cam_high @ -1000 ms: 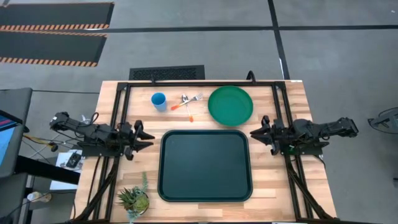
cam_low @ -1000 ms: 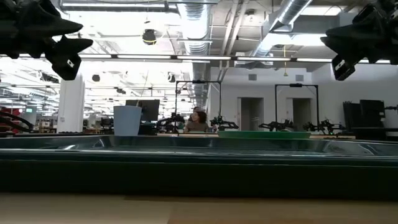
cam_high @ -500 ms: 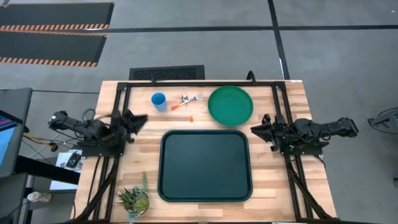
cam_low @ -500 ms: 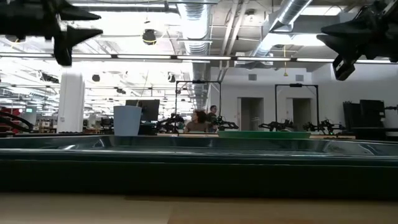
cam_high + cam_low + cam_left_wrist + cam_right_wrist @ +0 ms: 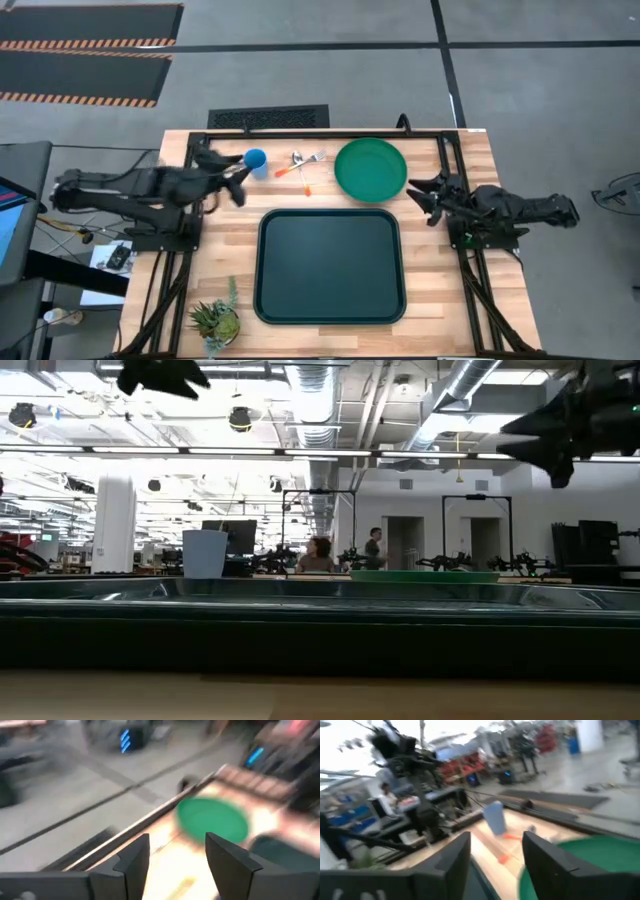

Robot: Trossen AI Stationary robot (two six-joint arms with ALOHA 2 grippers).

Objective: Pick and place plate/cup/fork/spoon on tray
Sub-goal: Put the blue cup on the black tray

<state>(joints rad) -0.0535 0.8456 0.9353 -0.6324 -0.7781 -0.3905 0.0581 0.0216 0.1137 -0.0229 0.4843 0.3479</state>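
The dark-green tray (image 5: 330, 300) lies in the middle of the table. Behind it, along the far edge, stand the light-blue cup (image 5: 256, 160) and the green plate (image 5: 370, 168). Between them lie the fork (image 5: 314, 158) and the spoon (image 5: 300, 166), their metal shafts crossing. My left gripper (image 5: 238, 178) hovers open just left of the cup, well above the table, and its wrist view looks across at the plate (image 5: 212, 820). My right gripper (image 5: 420, 200) hovers open by the plate's near right rim; the cup (image 5: 494, 817) and plate (image 5: 580, 860) lie ahead of it.
A small potted plant (image 5: 213, 322) stands at the near left corner. A black frame (image 5: 320, 132) runs along the table's far edge and down both sides under the arms. In the low view, people (image 5: 320, 550) move in the room beyond the table.
My left gripper has swung up and toward the table's far edge, from beside the tray's left rim to beside the cup. My right gripper has tipped and shifted a little toward the far edge, closer to the plate. The tableware and tray have not moved.
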